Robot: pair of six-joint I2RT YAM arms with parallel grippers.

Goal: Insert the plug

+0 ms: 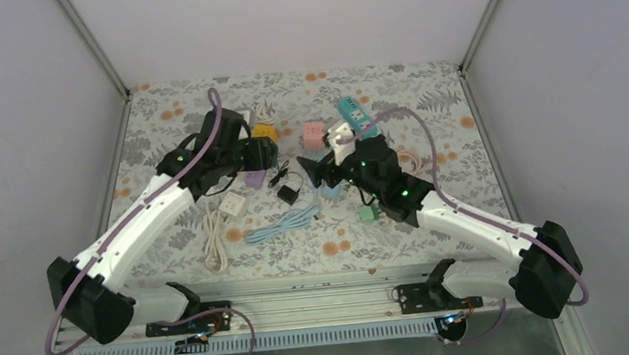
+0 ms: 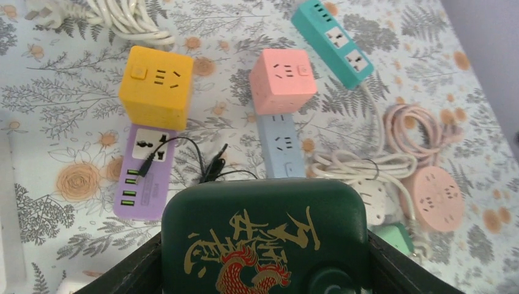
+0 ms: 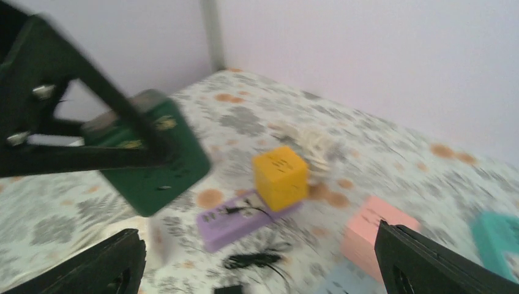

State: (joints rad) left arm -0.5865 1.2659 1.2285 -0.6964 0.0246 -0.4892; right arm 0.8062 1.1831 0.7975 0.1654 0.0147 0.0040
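Observation:
My left gripper is shut on a dark green socket cube with gold lettering and a red rooster, held above the table. The same cube shows in the blurred right wrist view between the left arm's black fingers. A small black plug with a thin black cable lies on the table between the two grippers. The cable's tip rests on a purple power strip. My right gripper stands open and empty, just right of the plug.
A yellow cube, pink cube, pale blue strip, teal strip, round pink socket and coiled white cord crowd the table's middle and back. Another white cord and a light blue cable lie nearer the front.

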